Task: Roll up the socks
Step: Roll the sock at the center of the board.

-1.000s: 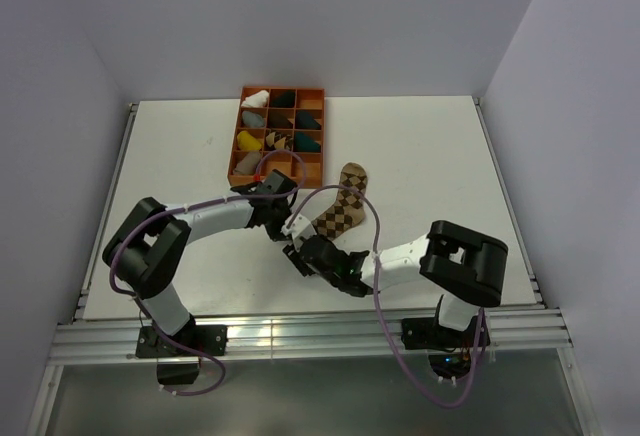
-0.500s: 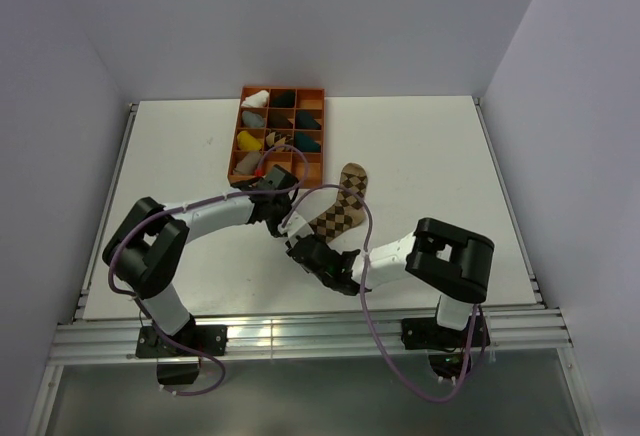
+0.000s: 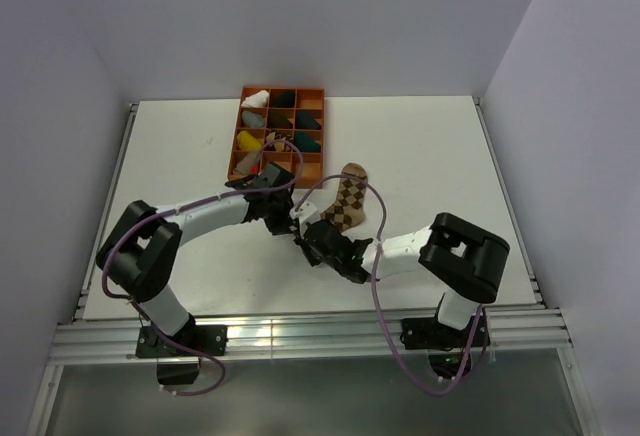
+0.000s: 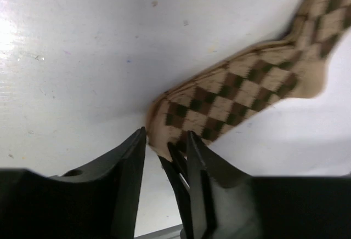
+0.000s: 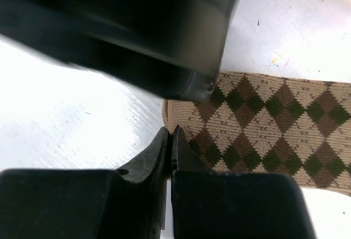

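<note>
the argyle sock (image 3: 345, 203) lies flat on the tabletop (image 3: 440, 176), about midway between the left and right edges and a little toward the far edge, just off the near right corner of the orange tray (image 3: 283, 88). the tray stands at the far edge, left of the middle, with rolled sock bundles in its compartments. the sock runs at a slant, its plain tan end pointing to the far edge and its open end pointing to the near left, where both arms meet

the left gripper (image 3: 298, 216) sits over that near end. in the left wrist view its fingers (image 4: 129, 168) stand partly apart and hold nothing firmly; the tan hem of the sock reaches into the gap between them, and a second, thinner pair of dark fingertips shows in the same gap, just beside the hem

the right gripper (image 3: 312, 230) comes in from the near side, its tip next to the left one. in the right wrist view its fingers (image 5: 148, 162) are pressed together with no gap showing, closed on the very corner of the sock's hem, while the diamond pattern spreads away to the right. the blurred dark body of the left gripper fills the top of that view, close above the sock's edge
</note>
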Available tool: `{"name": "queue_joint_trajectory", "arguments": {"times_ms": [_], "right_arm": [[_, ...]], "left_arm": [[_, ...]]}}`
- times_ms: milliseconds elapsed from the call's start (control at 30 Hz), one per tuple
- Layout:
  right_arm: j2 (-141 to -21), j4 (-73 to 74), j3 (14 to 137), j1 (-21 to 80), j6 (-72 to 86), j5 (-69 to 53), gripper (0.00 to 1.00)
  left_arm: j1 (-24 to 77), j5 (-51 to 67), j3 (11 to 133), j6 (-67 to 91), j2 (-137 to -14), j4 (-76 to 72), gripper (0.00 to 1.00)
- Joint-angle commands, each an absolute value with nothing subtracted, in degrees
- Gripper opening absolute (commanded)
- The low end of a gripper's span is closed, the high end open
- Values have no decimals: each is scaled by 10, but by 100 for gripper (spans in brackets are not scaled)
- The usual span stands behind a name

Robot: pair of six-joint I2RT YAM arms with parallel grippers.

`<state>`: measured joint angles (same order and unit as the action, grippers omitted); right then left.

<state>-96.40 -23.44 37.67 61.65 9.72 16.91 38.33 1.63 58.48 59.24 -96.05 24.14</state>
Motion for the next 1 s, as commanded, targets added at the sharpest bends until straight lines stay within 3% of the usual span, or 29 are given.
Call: {"name": "queue_joint_trajectory", "arguments": {"times_ms": [0, 167, 467, 667, 767, 833, 967], "right_arm": [[-929, -238, 354, 576, 146, 30, 0], [-925, -275, 336, 500, 199, -105, 0], [-996, -436, 302, 381, 344, -332, 0], [-1069, -534, 299, 343, 435, -414, 0], [-1088, -557, 297, 329, 464, -426, 0], [-1098, -563, 298, 322, 474, -432, 0], [-1100, -540, 304, 317, 469, -428, 0]], "left_arm": [[378, 3, 583, 598, -897, 203, 42], [377, -32, 523, 620, -843, 151, 48], [384, -19, 403, 646, -780, 12, 47], [402, -18, 378, 646, -802, -47, 46], [403, -24, 364, 650, -809, -61, 39], [403, -29, 359, 652, -810, -56, 28], [403, -40, 345, 651, -799, -53, 24]]}}
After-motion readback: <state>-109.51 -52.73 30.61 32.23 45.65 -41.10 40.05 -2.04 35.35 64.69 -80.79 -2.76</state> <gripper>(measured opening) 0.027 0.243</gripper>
